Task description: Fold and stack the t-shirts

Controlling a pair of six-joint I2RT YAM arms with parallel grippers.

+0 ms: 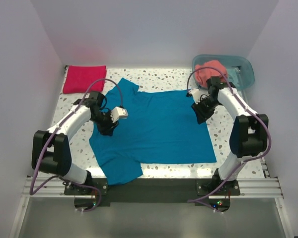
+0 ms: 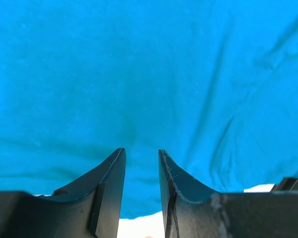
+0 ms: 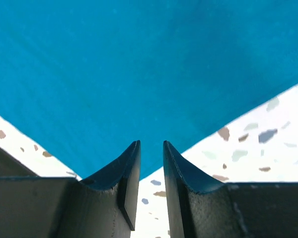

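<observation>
Both my left gripper (image 2: 141, 151) and my right gripper (image 3: 151, 144) have the jaws slightly apart, pinching nothing, close to the spread teal-blue t-shirt (image 1: 159, 129).

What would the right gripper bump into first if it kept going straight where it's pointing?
Most likely the teal-blue t-shirt: the right gripper points at its corner. Speckled table shows on both sides of that corner. How close the cloth is, I cannot tell.
</observation>
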